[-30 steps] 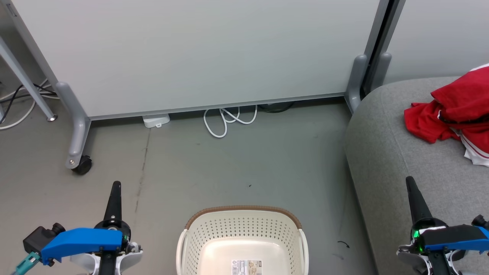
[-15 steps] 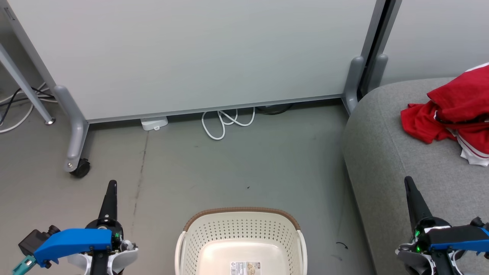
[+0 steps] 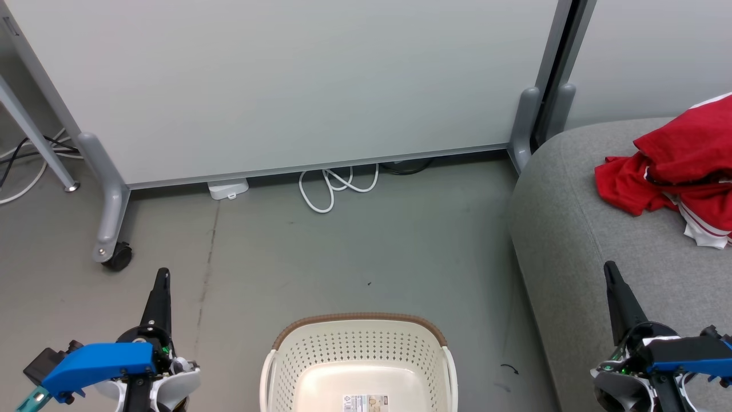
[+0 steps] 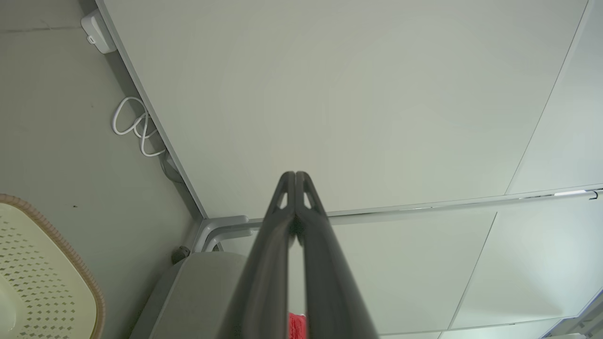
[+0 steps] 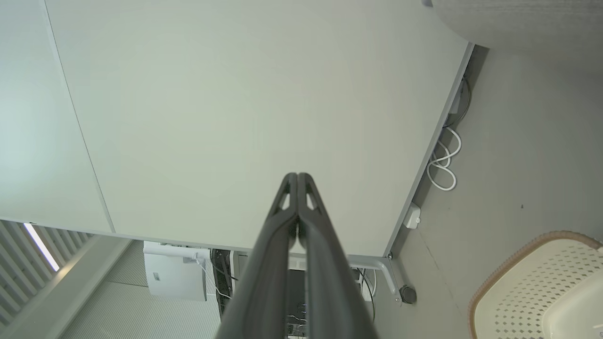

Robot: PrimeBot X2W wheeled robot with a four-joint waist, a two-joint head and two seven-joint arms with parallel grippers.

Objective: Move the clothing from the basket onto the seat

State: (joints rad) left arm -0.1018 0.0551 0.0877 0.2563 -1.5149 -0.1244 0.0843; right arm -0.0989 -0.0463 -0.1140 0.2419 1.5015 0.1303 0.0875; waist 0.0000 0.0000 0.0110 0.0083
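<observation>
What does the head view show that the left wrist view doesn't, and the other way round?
Head view adds: the shut right gripper, the label inside the basket, and a table leg.
Left wrist view adds: a rail across the wall panels higher up.
Both: the basket, seat, white cable, shut left gripper, and the red clothing on the seat, a sliver between the fingers in the wrist view.

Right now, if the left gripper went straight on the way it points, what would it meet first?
Probably the white partition panel: the shut left gripper aims at it, with nothing visible between, though the distance is unclear.
</observation>
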